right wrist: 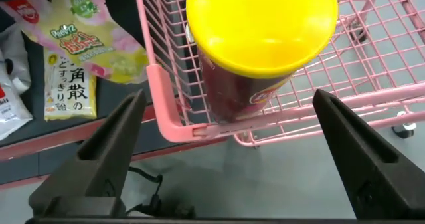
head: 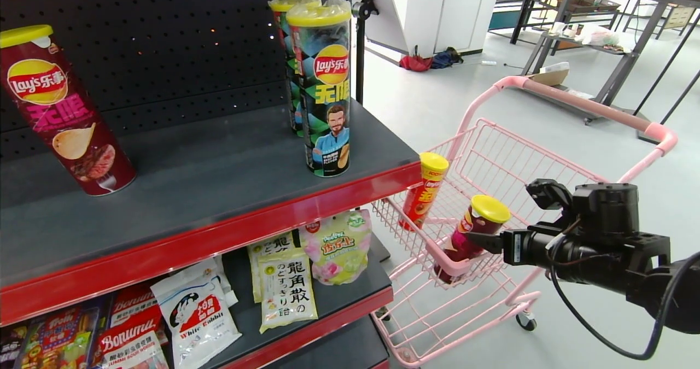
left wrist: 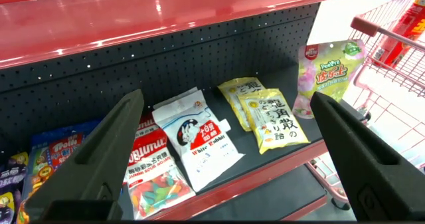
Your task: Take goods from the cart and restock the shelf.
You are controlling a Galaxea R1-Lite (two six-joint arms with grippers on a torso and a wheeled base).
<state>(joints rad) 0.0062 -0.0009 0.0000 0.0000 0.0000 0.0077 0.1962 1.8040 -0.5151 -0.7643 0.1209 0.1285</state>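
Observation:
Two chip cans with yellow lids stand in the pink cart (head: 547, 156): a red one (head: 424, 191) leaning at the front corner and a maroon one (head: 473, 227) beside it. My right gripper (head: 477, 239) is open at the maroon can, level with its upper part. In the right wrist view the maroon can (right wrist: 262, 31) lies between the spread fingers (right wrist: 109, 151), not clamped. My left gripper (left wrist: 226, 101) is open and holds nothing, facing the lower shelf's snack bags (left wrist: 196, 141). On the top shelf (head: 219, 172) stand a maroon can (head: 65, 112) and two dark cans (head: 322, 90).
The top shelf has a red front edge (head: 229, 232) and bare room between the cans. Snack bags (head: 284, 287) lie on the lower shelf (head: 350, 298) next to the cart. Metal tables (head: 601, 35) stand across the open floor behind the cart.

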